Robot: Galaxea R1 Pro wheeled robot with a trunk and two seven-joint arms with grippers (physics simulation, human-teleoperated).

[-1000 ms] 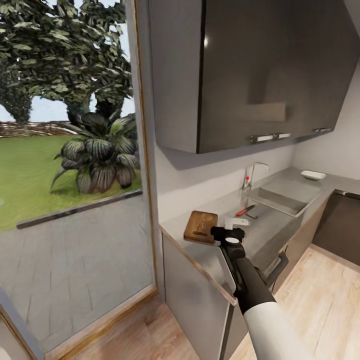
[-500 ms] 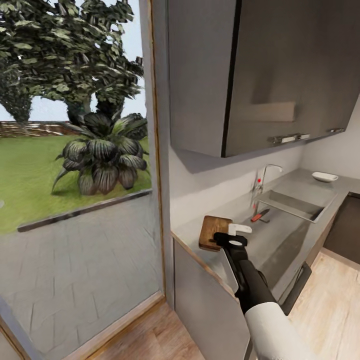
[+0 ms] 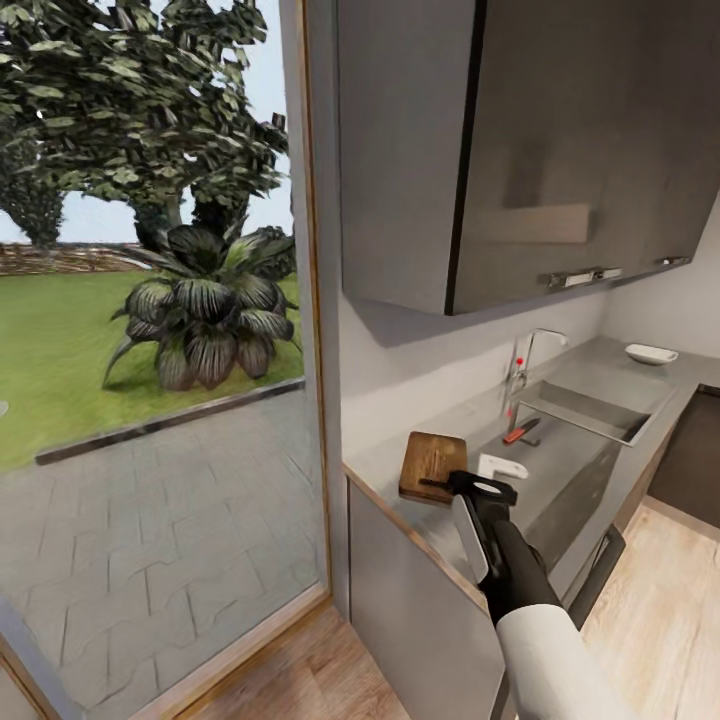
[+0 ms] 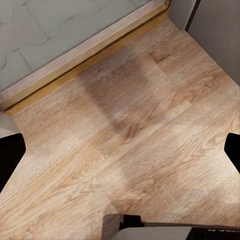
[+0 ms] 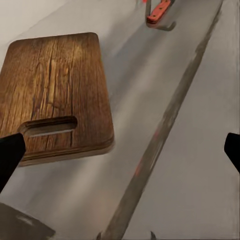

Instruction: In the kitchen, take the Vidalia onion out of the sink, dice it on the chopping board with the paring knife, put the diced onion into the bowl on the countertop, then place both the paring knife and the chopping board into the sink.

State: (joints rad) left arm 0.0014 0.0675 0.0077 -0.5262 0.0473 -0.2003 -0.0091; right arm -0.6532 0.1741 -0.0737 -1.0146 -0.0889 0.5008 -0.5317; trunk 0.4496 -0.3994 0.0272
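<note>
I have the right gripper (image 3: 470, 484) hanging over the desk (image 3: 560, 470) just beside the board (image 3: 431, 466), on the board's sink side. In the right wrist view its finger tips sit at the far edges of the picture, so I read the jaws as wide, with nothing between them. The left gripper (image 4: 120, 150) points down at the wood floor (image 4: 125, 140), jaws also wide and empty; I judge that arm is simply parked out of the way.

The board is dark brown with strong grain, rounded corners and a slot handle at the end nearest my gripper. It lies flat near the desk's window end, which leaves room for cutting. The knife (image 3: 520, 432), red-handled with a short dark blade, lies past the board, close to the sink (image 3: 585, 412) and below the tap (image 3: 535, 350). The bowl (image 3: 651, 353), white and shallow, sits beyond the sink on the far stretch of desk. I cannot see into the basin from here, so I cannot tell where the onion is. I judge the onion step is not yet done.
</note>
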